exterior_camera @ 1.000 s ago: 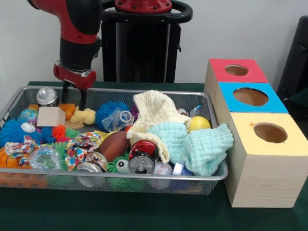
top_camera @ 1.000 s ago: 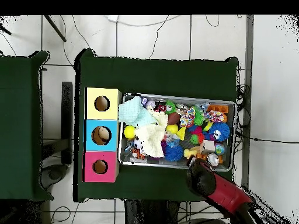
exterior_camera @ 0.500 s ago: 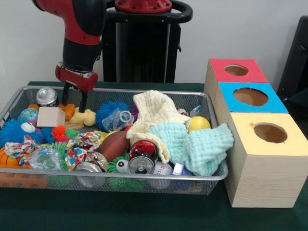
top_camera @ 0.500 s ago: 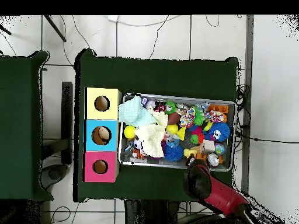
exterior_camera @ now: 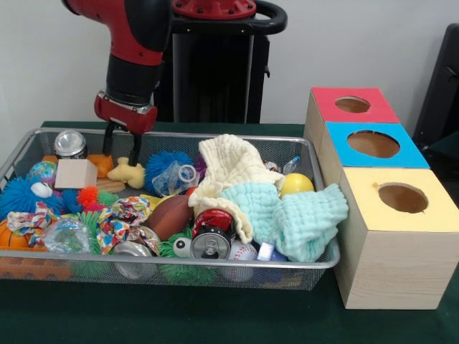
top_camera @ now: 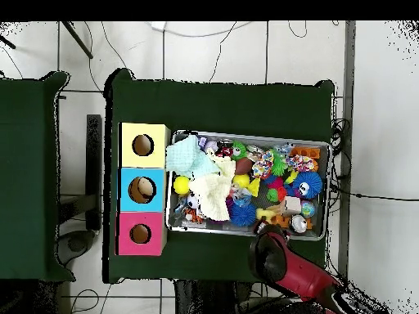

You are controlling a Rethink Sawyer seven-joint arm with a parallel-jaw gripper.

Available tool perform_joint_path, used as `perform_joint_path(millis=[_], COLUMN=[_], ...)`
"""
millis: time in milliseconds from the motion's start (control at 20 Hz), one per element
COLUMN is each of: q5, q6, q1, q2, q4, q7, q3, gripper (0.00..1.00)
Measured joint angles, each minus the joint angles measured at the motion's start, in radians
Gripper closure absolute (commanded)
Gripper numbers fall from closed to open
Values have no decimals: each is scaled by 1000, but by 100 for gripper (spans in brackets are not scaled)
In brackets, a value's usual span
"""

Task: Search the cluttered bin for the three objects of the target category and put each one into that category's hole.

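Observation:
The wire mesh bin (exterior_camera: 68,254) is full of mixed clutter: drink cans (exterior_camera: 210,246), a cream cloth (exterior_camera: 231,166), a mint cloth (exterior_camera: 290,213), a brown football (exterior_camera: 170,215), spiky balls (exterior_camera: 162,164) and a wooden block (exterior_camera: 75,173). My gripper (exterior_camera: 120,149) hangs open and empty over the bin's far left part, just above a yellow soft toy (exterior_camera: 127,173). A silver can (exterior_camera: 70,143) stands to its left. In the overhead view the red arm (top_camera: 282,260) covers the gripper at the bin's (top_camera: 245,136) lower edge.
Three wooden boxes with round holes stand in a row beside the bin: red top (exterior_camera: 351,106), blue top (exterior_camera: 373,146), yellow top (exterior_camera: 401,204). Overhead they show as yellow (top_camera: 143,145), blue (top_camera: 141,190) and pink (top_camera: 140,234). The black pedestal (exterior_camera: 211,64) stands behind the bin.
The arm has swung rightward in the front view along the bin's far side. The gripper moved from beside the silver can to above the yellow soft toy, still open and empty.

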Motion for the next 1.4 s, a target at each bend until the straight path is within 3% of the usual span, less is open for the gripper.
perform_joint_path(millis=[1400], q5=[30], q6=[-41], q1=[20], q2=[23], q4=[0], q7=[0], q3=[0], gripper=[0])
